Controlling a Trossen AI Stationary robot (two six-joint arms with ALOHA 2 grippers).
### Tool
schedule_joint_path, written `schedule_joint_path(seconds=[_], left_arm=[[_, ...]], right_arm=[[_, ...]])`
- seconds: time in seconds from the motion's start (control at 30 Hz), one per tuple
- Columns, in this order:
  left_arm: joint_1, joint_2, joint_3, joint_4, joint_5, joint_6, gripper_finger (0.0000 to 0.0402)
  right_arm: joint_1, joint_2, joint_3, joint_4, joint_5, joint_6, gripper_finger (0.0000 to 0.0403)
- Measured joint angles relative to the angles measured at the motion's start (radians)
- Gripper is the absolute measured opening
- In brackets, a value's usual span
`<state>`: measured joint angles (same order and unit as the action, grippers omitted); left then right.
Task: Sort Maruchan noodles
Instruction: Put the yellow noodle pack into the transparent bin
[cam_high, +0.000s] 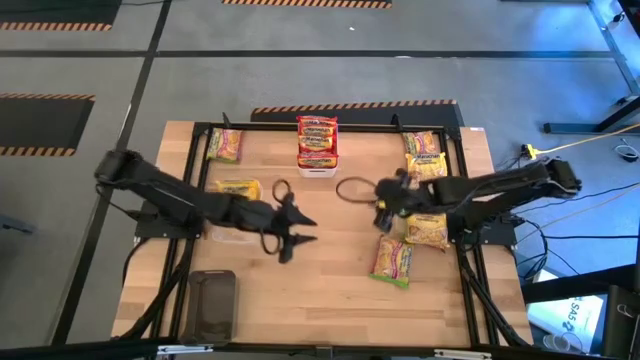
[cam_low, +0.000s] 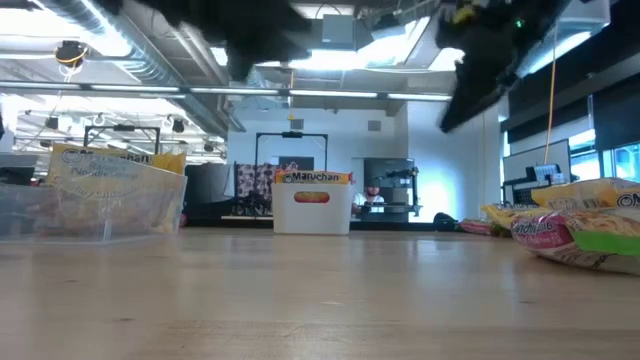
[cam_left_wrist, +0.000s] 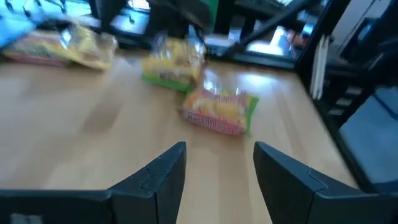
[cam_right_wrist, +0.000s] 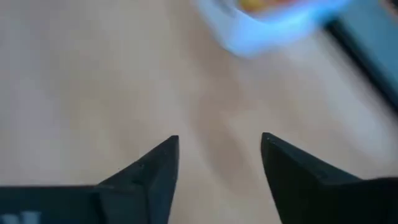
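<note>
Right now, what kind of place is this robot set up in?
Probably a robotics lab or workshop, not a kitchen. A wooden table on a black frame stands on grey floor marked with hazard striping, and exposed ceiling ducts and equipment racks fill the room behind.

Left gripper (cam_left_wrist: 217, 174) jaws stand parted, empty, over bare wood; four noodle packets (cam_left_wrist: 219, 111) lie beyond.

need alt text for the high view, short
Two dark arms reach over a wooden table, both pincers open and empty: left pincer mid-table, right pincer beside it. Yellow noodle packets lie mostly on the right; a white bin at the far edge holds some.
</note>
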<state>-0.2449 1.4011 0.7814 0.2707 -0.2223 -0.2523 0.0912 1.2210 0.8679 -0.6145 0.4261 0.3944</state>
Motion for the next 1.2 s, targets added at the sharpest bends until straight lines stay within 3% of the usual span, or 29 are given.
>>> schedule_joint_path(seconds=[0.1, 0.27, 0.37, 0.57, 0.9, 1.2], left_arm=[[-0.007, 0.109, 0.003, 0.037, 0.000, -0.001, 0.0182], [-0.012, 0.258, 0.008, 0.104, -0.003, -0.030, 0.0182], [-0.012, 0.317, 0.008, 0.126, 0.003, -0.052, 0.0182], [-0.012, 0.363, 0.008, 0.137, 0.003, -0.061, 0.0182], [-0.012, 0.358, 0.008, 0.174, 0.003, -0.060, 0.0182], [-0.019, 0.358, 0.008, 0.194, 0.007, -0.060, 0.0182]], right_arm=[[-0.098, -0.008, 0.019, -0.158, 0.016, 0.045, 0.0168], [-0.195, -0.012, 0.015, -0.370, -0.193, 0.131, 0.0111], [-0.166, -0.013, 0.015, -0.486, -0.335, 0.206, 0.0073], [0.005, -0.013, 0.015, -0.654, -0.434, 0.338, 0.0010], [0.203, -0.005, -0.040, -0.782, -0.628, 0.545, 0.0003], [0.223, 0.062, -0.127, -0.754, -0.615, 0.594, 0.0001]])
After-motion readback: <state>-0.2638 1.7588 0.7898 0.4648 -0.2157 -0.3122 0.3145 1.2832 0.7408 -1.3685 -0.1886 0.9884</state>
